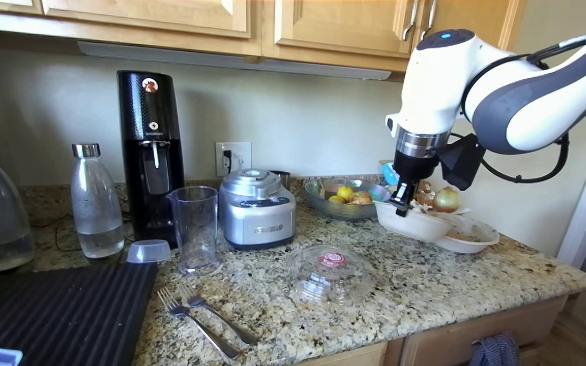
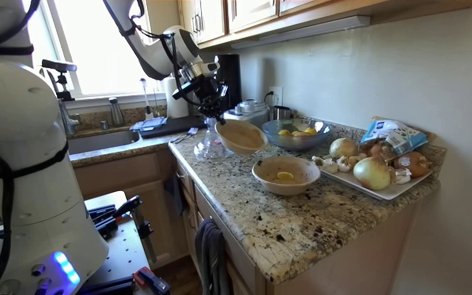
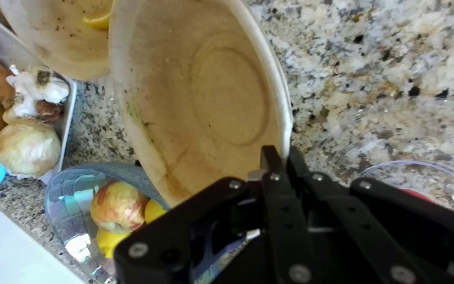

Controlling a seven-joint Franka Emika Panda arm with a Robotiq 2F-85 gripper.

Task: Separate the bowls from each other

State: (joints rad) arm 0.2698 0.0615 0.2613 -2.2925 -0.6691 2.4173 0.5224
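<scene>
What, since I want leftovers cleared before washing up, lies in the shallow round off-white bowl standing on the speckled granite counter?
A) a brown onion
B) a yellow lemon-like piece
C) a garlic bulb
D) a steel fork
B: in an exterior view, a yellow lemon-like piece lies inside the shallow round off-white bowl, and the wrist view shows it too.

1. The wrist view's top edge cuts off the held bowl (image 3: 207, 102) and the other bowl (image 3: 55, 37).
2. There, the held bowl hides part of the glass bowl (image 3: 69, 213) (and some fruit (image 3: 118, 205)).
3. In an exterior view, the red label (image 1: 332, 260) is too small to read.
</scene>
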